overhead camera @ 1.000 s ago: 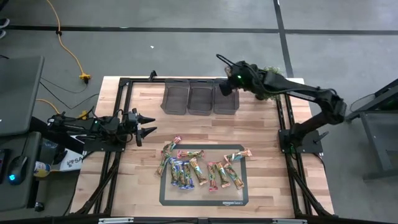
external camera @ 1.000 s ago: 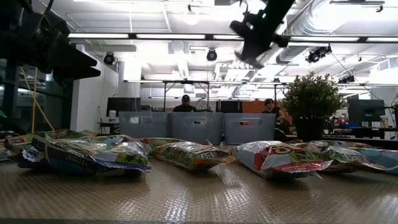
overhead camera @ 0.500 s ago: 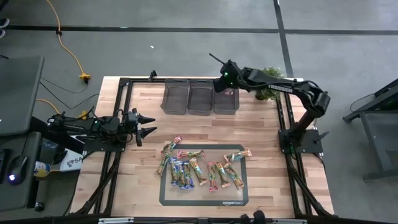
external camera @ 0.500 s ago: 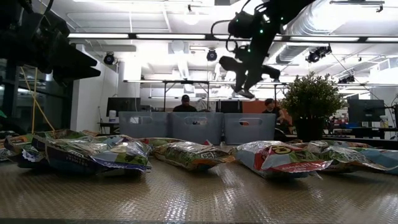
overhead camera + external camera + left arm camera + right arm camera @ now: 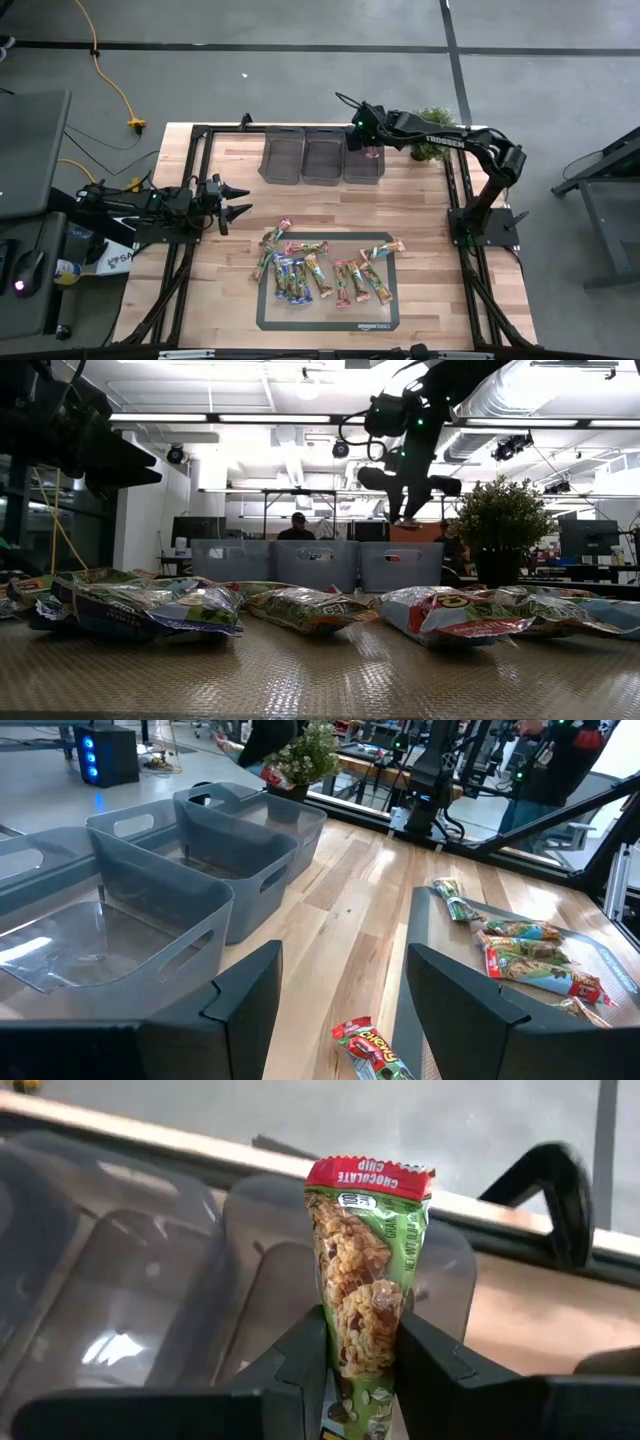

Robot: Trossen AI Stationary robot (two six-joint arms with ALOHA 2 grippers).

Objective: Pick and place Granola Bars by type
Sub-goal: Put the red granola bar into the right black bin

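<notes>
The right gripper [image 5: 362, 140] hangs over the far edge of the wooden desk [image 5: 420, 200], at about 1 o'clock from the desk's centre in the high view, directly above the right-hand bin [image 5: 363, 160] of a row of three dark grey bins. Its fingers [image 5: 300, 1355] are clamped on a green granola bar [image 5: 365, 1280] with a red top band that reads "chocolate chip"; the bar stands nearly upright between them, with its upper part sticking clear above the fingertips. In the low view the same gripper [image 5: 400, 510] is well above the bin row and not touching it.

The middle bin [image 5: 322, 158] and the left-hand bin [image 5: 281, 158] sit side by side with the right-hand one, walls touching. A small potted plant [image 5: 432, 120] stands at the desk's far right corner, at roughly 2 o'clock.

The remaining granola bars [image 5: 320, 268] lie scattered at about 6 o'clock, most of them on a dark-framed mat [image 5: 270, 318] and a few spilling over its far edge onto the bare wood. Their wrappers show blue, green with tan, and pink or red.

The left gripper [image 5: 238, 199] waits at 9 o'clock, near the desk's left edge, with its fingers [image 5: 240, 1005] spread apart and nothing between them.

People stand in the room beyond the bins [image 5: 297, 525].
</notes>
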